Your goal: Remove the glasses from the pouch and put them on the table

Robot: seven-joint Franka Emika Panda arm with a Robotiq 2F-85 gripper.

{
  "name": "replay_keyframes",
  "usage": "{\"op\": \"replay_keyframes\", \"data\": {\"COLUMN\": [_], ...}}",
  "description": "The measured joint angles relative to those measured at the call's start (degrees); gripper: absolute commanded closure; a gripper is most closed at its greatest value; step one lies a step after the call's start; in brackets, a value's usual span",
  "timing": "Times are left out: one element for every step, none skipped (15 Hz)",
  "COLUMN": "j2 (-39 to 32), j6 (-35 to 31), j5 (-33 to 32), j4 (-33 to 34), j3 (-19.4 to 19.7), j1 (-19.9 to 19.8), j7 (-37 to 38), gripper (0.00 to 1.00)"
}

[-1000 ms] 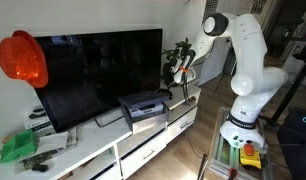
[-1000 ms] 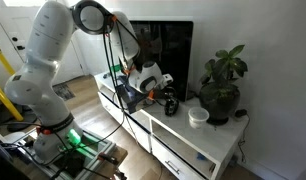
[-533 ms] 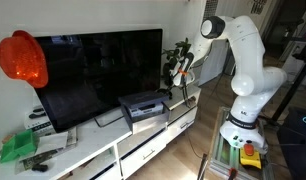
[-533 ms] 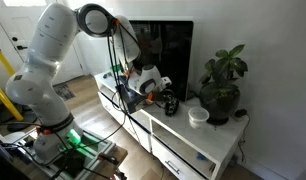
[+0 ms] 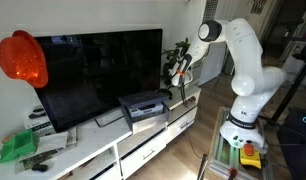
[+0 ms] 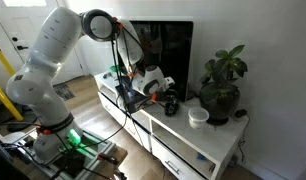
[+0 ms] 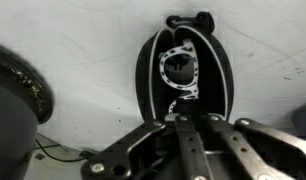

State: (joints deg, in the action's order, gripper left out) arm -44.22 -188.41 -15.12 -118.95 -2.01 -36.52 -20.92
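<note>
A black oval pouch (image 7: 221, 85) lies open on the white table (image 7: 273, 50). Glasses with a black-and-white patterned frame (image 7: 179, 68) show inside it. My gripper (image 7: 181, 120) is at the pouch's near end, with its two fingers close together and pinched on the near end of the glasses. In both exterior views the gripper (image 6: 159, 92) (image 5: 179, 72) hangs low over the pouch (image 6: 170, 104) on the long white table (image 6: 193, 145) (image 5: 103, 150), in front of the black TV (image 5: 93, 65).
A potted plant (image 6: 223, 85) and a white bowl (image 6: 198, 117) stand near the pouch. A grey and black device (image 5: 143, 105) sits beside the gripper. A dark round object (image 7: 13, 95) is at the wrist view's edge.
The arm's upper joints have shifted slightly. The gripper stays at the pouch, almost unmoved.
</note>
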Motion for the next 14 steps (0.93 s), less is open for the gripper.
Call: {"op": "replay_keyframes", "data": {"j2": [-0.4, -0.9, -1.4, -2.0, -2.6, -3.2, -3.8, -4.4, -4.9, -5.5, -5.9, -6.4, -6.9, -7.3], "j6": [0.0, 0.0, 0.0, 0.0, 0.0, 0.0, 0.0, 0.0, 0.0, 0.0, -0.1, -0.1, -0.2, -0.2], "j5": [0.0, 0.0, 0.0, 0.0, 0.0, 0.0, 0.0, 0.0, -0.1, -0.1, -0.2, -0.2, -0.3, -0.3], "j4": [0.6, 1.2, 1.7, 2.3, 2.8, 3.3, 3.9, 4.4, 4.9, 5.5, 6.0, 6.6, 7.1, 7.6], "j3": [0.1, 0.1, 0.1, 0.1, 0.1, 0.0, 0.0, -0.1, -0.1, 0.0, 0.1, 0.2, 0.5, 0.7], "j1": [0.0, 0.0, 0.0, 0.0, 0.1, 0.2, 0.2, 0.3, 0.5, 0.7, 1.0, 1.3, 1.7, 2.0], "j7": [0.0, 0.0, 0.0, 0.0, 0.0, 0.0, 0.0, -0.1, -0.1, -0.1, -0.1, -0.2, -0.2, -0.2], "gripper": [1.00, 1.00, 1.00, 0.98, 0.95, 0.94, 0.91, 0.92, 0.89, 0.89, 0.85, 0.83, 0.78, 0.69]}}
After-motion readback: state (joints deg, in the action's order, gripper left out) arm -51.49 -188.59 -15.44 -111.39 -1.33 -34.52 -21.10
